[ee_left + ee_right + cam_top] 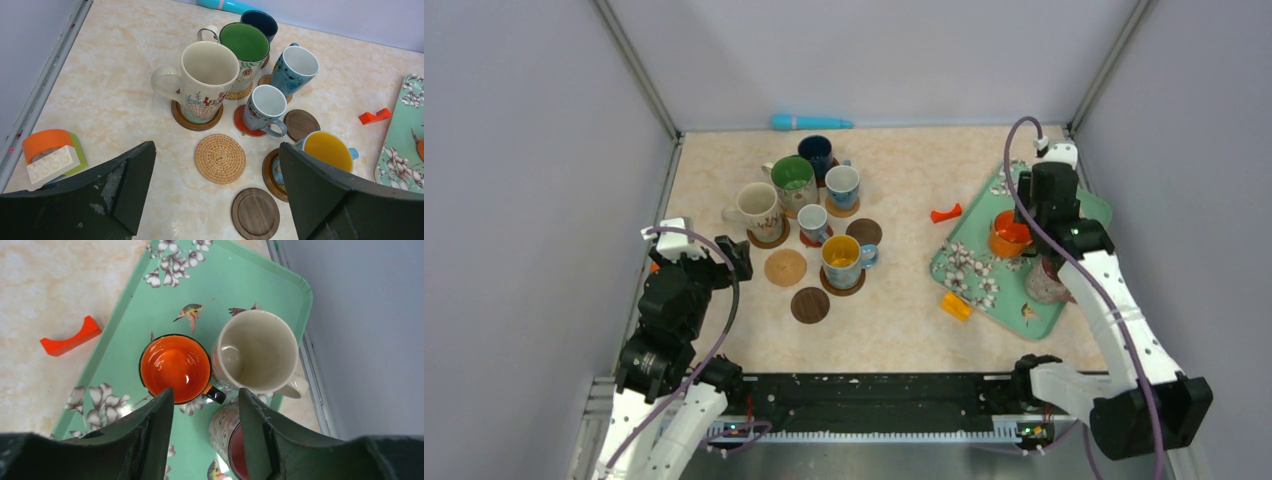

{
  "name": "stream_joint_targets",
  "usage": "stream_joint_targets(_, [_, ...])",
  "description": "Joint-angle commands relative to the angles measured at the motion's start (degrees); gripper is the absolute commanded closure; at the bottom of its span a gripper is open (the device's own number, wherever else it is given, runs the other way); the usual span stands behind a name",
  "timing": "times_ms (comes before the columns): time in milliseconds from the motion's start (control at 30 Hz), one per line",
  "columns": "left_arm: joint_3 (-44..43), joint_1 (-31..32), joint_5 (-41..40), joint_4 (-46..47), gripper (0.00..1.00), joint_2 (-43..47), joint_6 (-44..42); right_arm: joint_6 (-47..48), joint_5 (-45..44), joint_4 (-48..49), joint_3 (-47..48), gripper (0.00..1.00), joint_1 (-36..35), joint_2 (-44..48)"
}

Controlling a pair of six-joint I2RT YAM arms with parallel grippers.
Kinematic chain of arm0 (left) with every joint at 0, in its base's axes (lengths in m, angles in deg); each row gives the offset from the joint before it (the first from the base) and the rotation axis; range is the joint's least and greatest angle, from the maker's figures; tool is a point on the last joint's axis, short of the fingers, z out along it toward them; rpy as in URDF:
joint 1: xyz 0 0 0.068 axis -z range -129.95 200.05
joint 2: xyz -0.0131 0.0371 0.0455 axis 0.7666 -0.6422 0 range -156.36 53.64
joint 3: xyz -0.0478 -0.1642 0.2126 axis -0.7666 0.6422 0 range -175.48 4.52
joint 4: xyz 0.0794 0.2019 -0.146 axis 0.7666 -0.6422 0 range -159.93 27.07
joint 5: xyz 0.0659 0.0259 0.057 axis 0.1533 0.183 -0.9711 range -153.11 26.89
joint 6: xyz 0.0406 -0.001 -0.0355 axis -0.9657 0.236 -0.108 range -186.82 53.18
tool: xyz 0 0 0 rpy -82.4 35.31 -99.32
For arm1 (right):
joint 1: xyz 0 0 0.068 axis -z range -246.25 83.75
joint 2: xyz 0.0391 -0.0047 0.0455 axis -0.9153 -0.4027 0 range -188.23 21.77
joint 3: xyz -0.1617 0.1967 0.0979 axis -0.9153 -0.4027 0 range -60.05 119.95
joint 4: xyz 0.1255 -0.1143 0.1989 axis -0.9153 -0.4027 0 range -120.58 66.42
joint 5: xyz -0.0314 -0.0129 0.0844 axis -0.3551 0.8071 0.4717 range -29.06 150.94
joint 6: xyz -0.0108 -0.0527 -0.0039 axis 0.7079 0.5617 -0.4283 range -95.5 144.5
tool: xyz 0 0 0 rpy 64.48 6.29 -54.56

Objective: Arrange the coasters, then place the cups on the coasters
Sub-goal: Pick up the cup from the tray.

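Marbled tabletop (904, 180): right gripper (206, 400), jaws apart, is above orange cup (175, 367) on tray (240, 280); left gripper (216, 147) wide, empty.

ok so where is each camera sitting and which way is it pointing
Top: fixed above and behind the arms, looking down on the table; left arm and right arm show.
Left wrist: on the left arm, looking forward and down at the mugs; left gripper fills the bottom corners.
Right wrist: on the right arm, looking straight down at the tray and orange mug; right gripper at the bottom.
Shared: both wrist views catch the red block and the tray.
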Motion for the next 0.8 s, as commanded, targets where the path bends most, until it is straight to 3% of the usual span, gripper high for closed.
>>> stream_joint_targets(0, [-1.03, 0.07, 0.43, 1.71, 0.01, -0.23, 0.41, 6.77, 9.98, 2.09, 4.03, 0.53, 5.05, -6.21])
stream_joint_targets(367, [-1.0, 0.23, 0.92, 1.8, 0.01, -0.99, 0.32, 8.14, 16.69, 1.15, 7.38, 0.57, 17.32, -15.74])
stream_joint_targets(767, [-1.71, 0.14, -0.61, 0.86, 0.02, -1.87, 0.32, 9.23, 20.96, 5.0, 5.53, 0.62, 18.61, -20.09])
